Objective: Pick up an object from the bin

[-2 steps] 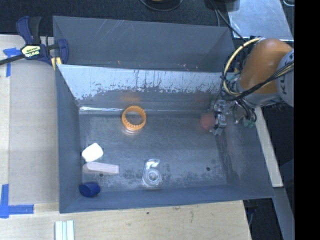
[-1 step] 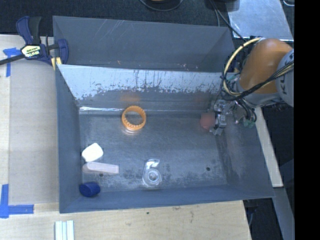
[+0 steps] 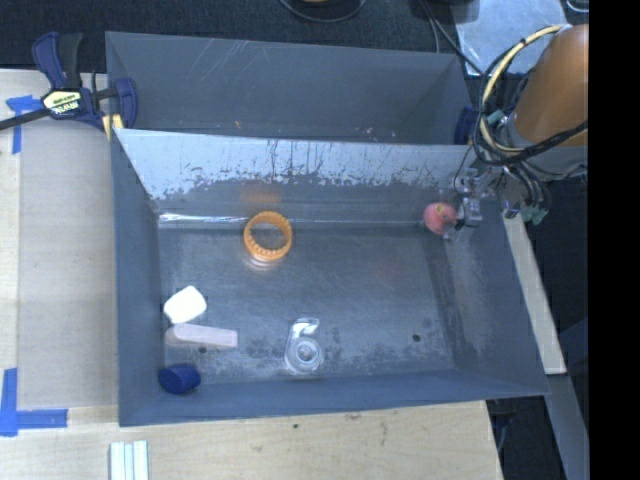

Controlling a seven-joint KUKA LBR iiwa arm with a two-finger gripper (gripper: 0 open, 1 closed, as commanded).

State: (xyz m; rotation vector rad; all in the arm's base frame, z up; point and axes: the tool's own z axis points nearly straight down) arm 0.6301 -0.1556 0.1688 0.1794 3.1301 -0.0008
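Grey metal walls of the bin [image 3: 300, 98] are sloping down to a scuffed floor, and we are reading across it starting from the side farthest from the gripper [image 3: 463, 211]. A small dark blue lump [image 3: 180, 378] is lying farthest of all, in the corner diagonally opposite the gripper. Just beside it, a white rounded block [image 3: 185, 304] is sitting next to a pale pink flat bar [image 3: 205, 337], both well apart from the gripper. Nearer, though still well apart and roughly level with the gripper, an orange ring [image 3: 267, 236] is resting at the foot of the back wall. A clear plastic piece [image 3: 303, 346] is lying nearer the front wall than the gripper; any marking on it is too small for us to read.

A small pink ball [image 3: 437, 217] is sitting right against the gripper's tip, on the side facing the middle of the bin, where the floor meets the back wall and the side wall. We are not able to tell whether the gripper is open, closed, or clamped on the ball. Behind it, the arm's orange cover [image 3: 560, 73] and looping cables [image 3: 497, 78] are hanging over the bin's rim.
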